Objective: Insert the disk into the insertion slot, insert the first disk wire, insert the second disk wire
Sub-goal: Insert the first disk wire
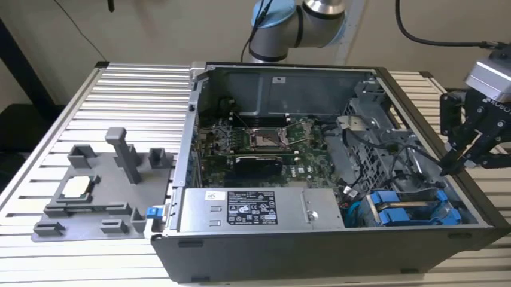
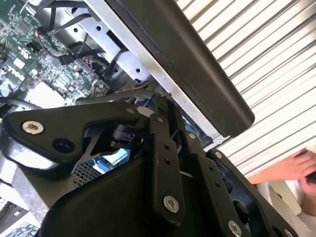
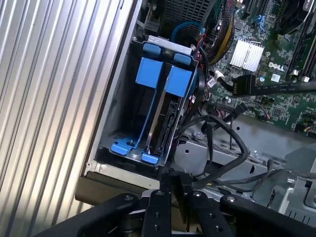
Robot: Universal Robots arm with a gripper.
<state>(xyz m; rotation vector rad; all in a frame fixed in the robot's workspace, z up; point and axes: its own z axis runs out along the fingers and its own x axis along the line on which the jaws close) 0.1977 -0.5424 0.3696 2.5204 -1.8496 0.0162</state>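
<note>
An open computer case (image 1: 319, 248) lies on a slatted table. In its drive cage (image 3: 118, 113) two blue carriers stand side by side in their slots. The disk (image 3: 168, 121) shows its dark edge between the blue frames, also seen as blue ends (image 1: 395, 209) in the exterior view. My gripper (image 1: 449, 167) hangs over the case's wall on the exterior view's right, just beside the cage. Its fingers (image 3: 173, 180) are drawn together on the end of a black disk wire (image 3: 232, 143) that loops up out of the case.
A grey fixture plate (image 1: 88, 203) with posts and a chip lies at the exterior view's left. The power supply (image 1: 255, 209) and motherboard (image 1: 264, 140) lie inside the case, with loose black cables (image 1: 399, 161) by the cage. A person's hand (image 2: 296, 170) shows off the table.
</note>
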